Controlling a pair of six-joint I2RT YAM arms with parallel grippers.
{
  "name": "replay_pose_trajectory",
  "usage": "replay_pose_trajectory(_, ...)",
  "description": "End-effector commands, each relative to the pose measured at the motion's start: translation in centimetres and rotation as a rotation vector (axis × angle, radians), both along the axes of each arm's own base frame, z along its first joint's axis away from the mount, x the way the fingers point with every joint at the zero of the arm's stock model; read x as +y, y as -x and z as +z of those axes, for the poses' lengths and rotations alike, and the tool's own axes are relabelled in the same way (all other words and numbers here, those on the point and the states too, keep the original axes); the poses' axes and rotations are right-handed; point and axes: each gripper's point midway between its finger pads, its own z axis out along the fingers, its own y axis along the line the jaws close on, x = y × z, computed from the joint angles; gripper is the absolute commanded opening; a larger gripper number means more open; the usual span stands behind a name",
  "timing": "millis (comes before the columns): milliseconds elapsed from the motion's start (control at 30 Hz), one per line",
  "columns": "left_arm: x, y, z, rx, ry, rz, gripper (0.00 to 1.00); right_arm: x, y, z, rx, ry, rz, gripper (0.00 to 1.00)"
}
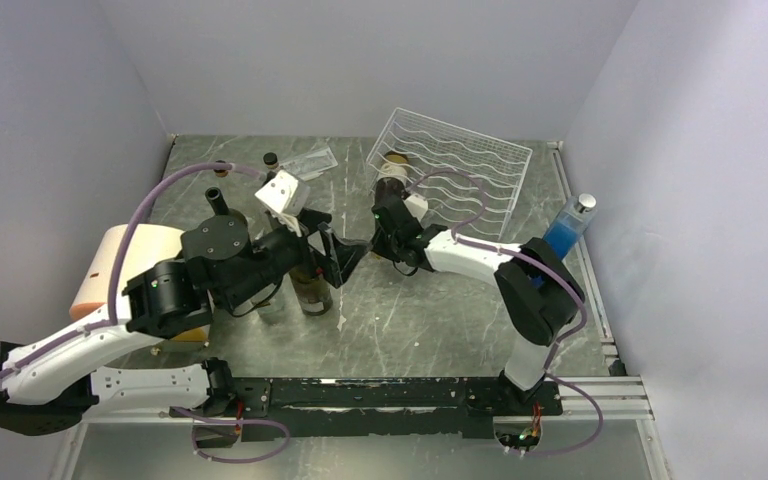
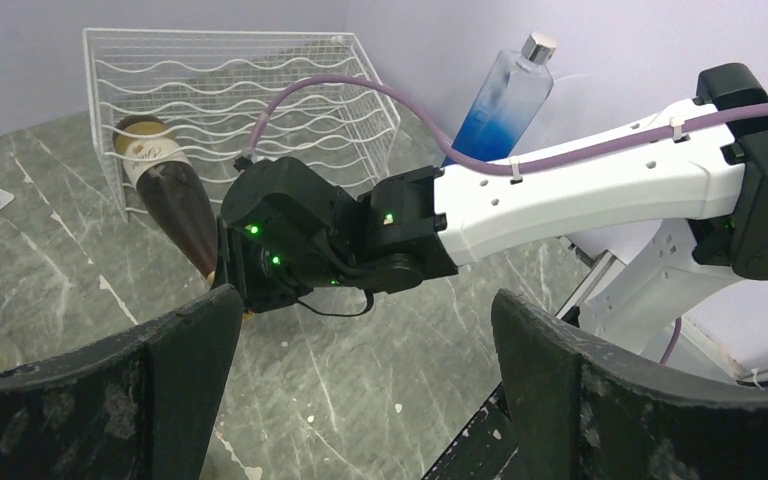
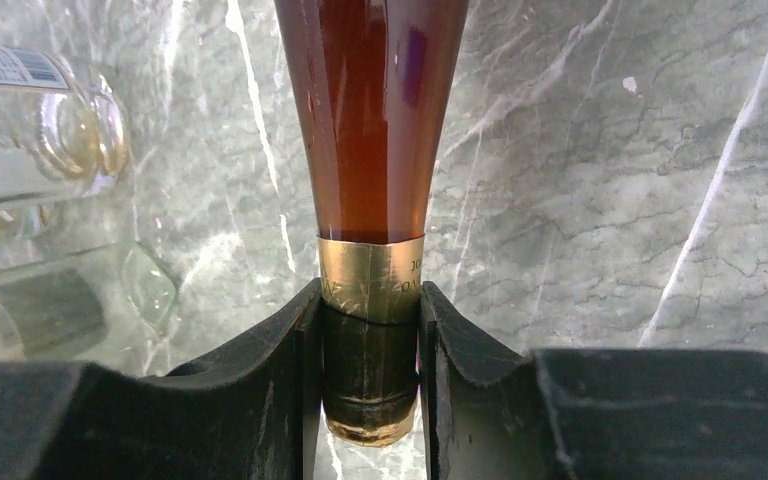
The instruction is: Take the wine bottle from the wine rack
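Note:
The wine bottle (image 1: 392, 187) is dark amber with a gold band and dark cap. It lies with its base in the white wire wine rack (image 1: 470, 165) at the back right and its neck pointing out over the table. It shows in the left wrist view (image 2: 175, 200) and the right wrist view (image 3: 370, 130) too. My right gripper (image 3: 370, 380) is shut on the bottle's neck at the cap; in the top view it (image 1: 392, 232) sits just in front of the rack. My left gripper (image 2: 360, 400) is open and empty, left of the bottle, in the top view (image 1: 335, 250).
A blue-liquid bottle (image 1: 570, 228) stands at the right wall. Clear glass bottles (image 1: 312, 290) stand under the left arm, with a small dark-capped bottle (image 1: 271, 160) and a plastic packet (image 1: 305, 162) behind. A cream cylinder (image 1: 120, 265) lies at the left.

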Motion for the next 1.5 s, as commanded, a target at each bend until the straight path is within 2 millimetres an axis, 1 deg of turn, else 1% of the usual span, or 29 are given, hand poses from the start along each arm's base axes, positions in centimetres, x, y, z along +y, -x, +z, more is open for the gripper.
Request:
replay_pose_trajectory(0,-1.0,0.0,1.5,-0.03,0.026,-0.03,0.98,0.4,0.1,-0.6,-0.015,0.035,0.059,0.0)
replay_pose_trajectory(100,-1.1,0.0,1.3,-0.024,0.021,-0.03,0.98,0.5,0.5,-2.1,0.023,0.059,0.093,0.0)
replay_pose_trajectory(200,-0.6,0.0,1.0,-0.016,0.025,-0.018,0.98,1.0,2.0,-3.7,0.074,0.052,0.141,0.0)
replay_pose_trajectory(267,-0.2,0.0,0.9,-0.016,0.03,-0.009,0.98,1.3,3.2,-4.4,0.102,0.042,0.171,0.0)
replay_pose_trajectory(367,0.3,0.0,0.9,-0.019,0.031,0.003,0.98,1.5,5.2,-5.0,0.141,0.051,0.214,0.0)
replay_pose_trajectory(467,0.6,-0.1,1.1,-0.025,0.031,0.014,0.98,1.5,6.8,-4.4,0.144,0.081,0.252,0.0)
replay_pose_trajectory(500,0.7,-0.2,1.1,-0.027,0.03,0.015,0.99,0.6,7.8,-5.0,0.164,0.111,0.259,0.0)
replay_pose_trajectory(667,0.4,-0.2,1.1,-0.038,0.023,0.009,0.99,-1.4,10.5,-4.5,0.221,0.168,0.324,0.0)
replay_pose_trajectory(767,0.1,-0.2,0.9,-0.046,0.013,-0.002,0.99,-2.3,12.2,-3.5,0.241,0.159,0.365,0.0)
replay_pose_trajectory(867,-0.4,-0.1,0.8,-0.066,0.005,-0.023,0.99,-2.7,13.6,-1.6,0.213,0.105,0.412,0.0)
replay_pose_trajectory(933,-0.7,0.0,0.8,-0.084,0.008,-0.039,1.0,-3.2,14.1,-0.3,0.186,0.082,0.418,0.0)
replay_pose_trajectory(967,-0.9,0.1,0.9,-0.095,0.014,-0.05,1.0,-3.5,14.3,0.7,0.165,0.072,0.416,0.0)
replay_pose_trajectory(1100,-2.0,0.7,0.7,-0.152,0.005,-0.124,1.0,-5.7,14.5,3.1,0.131,0.122,0.373,0.0)
replay_pose_trajectory(1200,-3.6,2.1,0.2,-0.232,-0.02,-0.25,0.96,-6.7,14.7,5.3,0.093,0.132,0.359,0.0)
replay_pose_trajectory(1333,-5.7,4.7,-2.0,-0.363,-0.092,-0.465,0.91,-7.9,14.9,8.0,0.049,0.143,0.362,0.0)
replay_pose_trajectory(1400,-6.6,6.3,-3.8,-0.433,-0.135,-0.575,0.9,-8.6,15.2,9.1,0.032,0.157,0.357,0.0)
replay_pose_trajectory(1467,-7.3,7.0,-5.9,-0.483,-0.192,-0.632,0.91,-9.1,15.4,10.2,0.01,0.155,0.359,0.0)
